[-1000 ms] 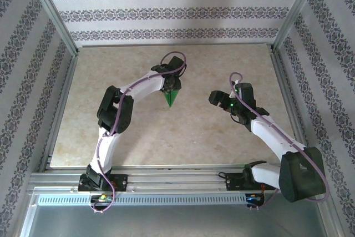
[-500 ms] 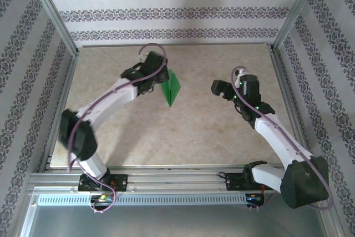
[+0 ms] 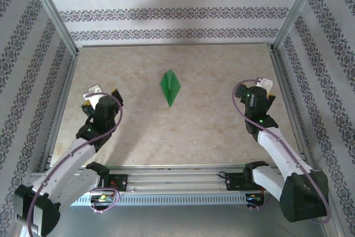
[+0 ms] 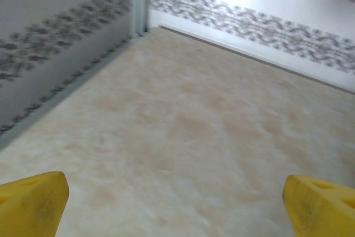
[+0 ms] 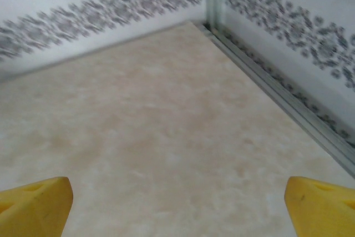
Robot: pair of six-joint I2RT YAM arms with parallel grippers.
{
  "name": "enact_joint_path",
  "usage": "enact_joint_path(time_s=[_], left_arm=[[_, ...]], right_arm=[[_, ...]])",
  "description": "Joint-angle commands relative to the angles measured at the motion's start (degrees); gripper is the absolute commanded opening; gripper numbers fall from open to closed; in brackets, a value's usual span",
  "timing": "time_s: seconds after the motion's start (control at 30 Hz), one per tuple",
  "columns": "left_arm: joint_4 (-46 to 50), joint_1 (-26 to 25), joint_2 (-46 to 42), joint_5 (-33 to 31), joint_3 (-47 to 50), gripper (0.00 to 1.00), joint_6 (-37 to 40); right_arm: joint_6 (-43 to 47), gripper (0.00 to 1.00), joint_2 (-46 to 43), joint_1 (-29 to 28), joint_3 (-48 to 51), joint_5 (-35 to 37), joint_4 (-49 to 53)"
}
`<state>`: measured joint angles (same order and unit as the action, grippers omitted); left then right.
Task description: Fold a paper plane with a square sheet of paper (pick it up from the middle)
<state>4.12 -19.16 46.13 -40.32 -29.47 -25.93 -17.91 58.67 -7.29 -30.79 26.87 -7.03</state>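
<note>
My left pincer (image 3: pixel 103 92), left of the overhead frame, gapes wide, holding nothing; its yellow fingertips (image 4: pixel 30 203) are cropped at the wrist view's bottom corners. The paper plane (image 3: pixel 170 86) lies flat, upper centre. My right pincer (image 3: pixel 264 89), far right, gapes equally wide, empty.

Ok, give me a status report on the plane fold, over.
Left tool open, empty. Right tool open, empty. Paper plane flat on the table, apart from both. Nothing blocking it.

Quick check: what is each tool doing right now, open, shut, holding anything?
Left tool: open, holding nothing.
Right tool: open, holding nothing.
The paper plane lies on the table, apart from both.
</note>
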Motion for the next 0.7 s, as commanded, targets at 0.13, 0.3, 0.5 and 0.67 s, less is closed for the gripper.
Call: enact_joint_path(time_s=[0.13, 0.3, 0.5, 0.67], left_arm=[[-25.6, 7.4, 0.0, 2.3, 13.3, 0.99, 15.3], [-37.2, 10.4, 8.5, 10.0, 15.8, 0.99, 20.4], [-50.1, 13.1, 20.0, 20.3, 16.0, 0.99, 24.9], [-57.7, 15.2, 28.7, 27.7, 14.5, 0.99, 26.5]], right_arm=[[8.3, 0.98, 9.9, 0.5, 3.9, 0.6, -14.4], [14.5, 0.98, 14.4, 0.3, 6.9, -6.0, -27.6], [20.0, 0.98, 19.9, 0.3, 8.6, -13.4, -38.5], [20.9, 0.98, 23.5, 0.6, 9.9, -16.9, -43.5]])
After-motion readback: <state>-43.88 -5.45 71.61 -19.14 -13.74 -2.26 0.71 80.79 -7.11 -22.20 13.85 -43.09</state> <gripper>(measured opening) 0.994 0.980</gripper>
